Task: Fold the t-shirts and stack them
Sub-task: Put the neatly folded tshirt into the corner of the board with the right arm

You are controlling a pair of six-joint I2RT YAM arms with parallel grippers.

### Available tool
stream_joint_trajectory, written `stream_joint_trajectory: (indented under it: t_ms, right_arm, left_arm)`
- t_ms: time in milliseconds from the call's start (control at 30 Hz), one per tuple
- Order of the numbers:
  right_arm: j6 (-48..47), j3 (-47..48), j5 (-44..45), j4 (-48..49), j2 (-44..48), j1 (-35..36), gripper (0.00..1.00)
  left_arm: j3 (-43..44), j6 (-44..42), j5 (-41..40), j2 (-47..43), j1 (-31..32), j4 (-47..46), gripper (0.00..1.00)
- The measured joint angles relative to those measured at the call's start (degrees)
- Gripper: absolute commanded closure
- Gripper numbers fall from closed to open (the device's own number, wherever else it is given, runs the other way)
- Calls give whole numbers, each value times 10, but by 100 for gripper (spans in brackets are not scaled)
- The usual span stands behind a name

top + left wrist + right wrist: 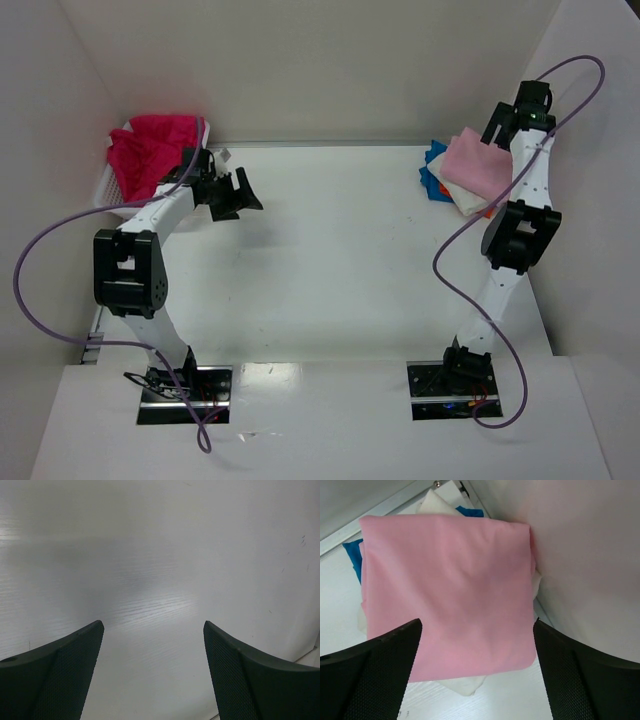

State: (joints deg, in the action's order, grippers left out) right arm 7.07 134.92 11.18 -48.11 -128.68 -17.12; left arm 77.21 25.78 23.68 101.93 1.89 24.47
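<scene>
While above the pink t-shirt, right tool wide apart, arm outstretched; left tool apart over table.

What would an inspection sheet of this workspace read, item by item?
Surface: white table, middle bare.
Job's things: folded light pink t-shirt far right, on top of blue t-shirt and white t-shirt; magenta-red t-shirt bunched in the basket, far left.
Clutter: nothing seen.
Grippers: left gripper open over bare table; right gripper open above the light pink t-shirt.
Cables: purple cables loop from each arm.
Surroundings: white walls on three sides.
</scene>
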Motion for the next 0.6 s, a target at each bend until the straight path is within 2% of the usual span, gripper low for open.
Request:
stream_joint_trajectory:
  t_ms: [167,233,367,400,467,500,600]
  right_arm:
    - [-1,-47,-5,14,19,11,1]
    - [-1,-67,-12,19,31,22,5]
    - [0,-109,-25,49,50,50,15]
    - [1,-119,-27,57,51,56,22]
    - [5,-138,-28,73,50,68,27]
    - [7,-146,-28,77,49,72,34]
    - [16,-162,-12,96,41,78,40]
  left_arm:
    - [0,0,7,3,0,-1,11]
    - [0,0,8,2,0,-1,11]
    - [-6,0,13,0,0,-2,11]
    - [-8,0,13,-1,0,0,11]
    - [-14,0,13,-11,0,0,11]
    - [-17,0,13,-19,0,0,11]
    - [-20,0,10,-53,0,2,11]
